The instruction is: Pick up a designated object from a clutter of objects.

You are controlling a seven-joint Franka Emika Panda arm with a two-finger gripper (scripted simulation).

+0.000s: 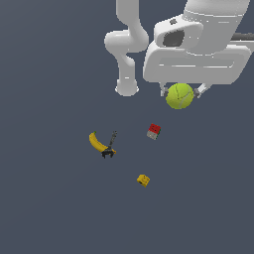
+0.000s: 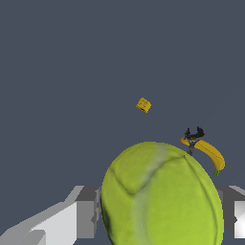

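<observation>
Robot gripper (image 1: 180, 92) holding a tennis ball (image 1: 179, 96) above the floor.
Both fingers press the ball's sides, ball directly between them; banana (image 1: 96, 143), red-and-grey cube (image 1: 154, 131) and orange-yellow cube (image 1: 144, 180) lie well below.

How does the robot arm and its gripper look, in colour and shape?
The arm is glossy white, with rounded tubular links and bulbous joints. The wrist housing is a wide white block with a dark oval recess. The gripper has small grey-and-white fingers, blocky in the wrist view. No lettering is visible.
</observation>
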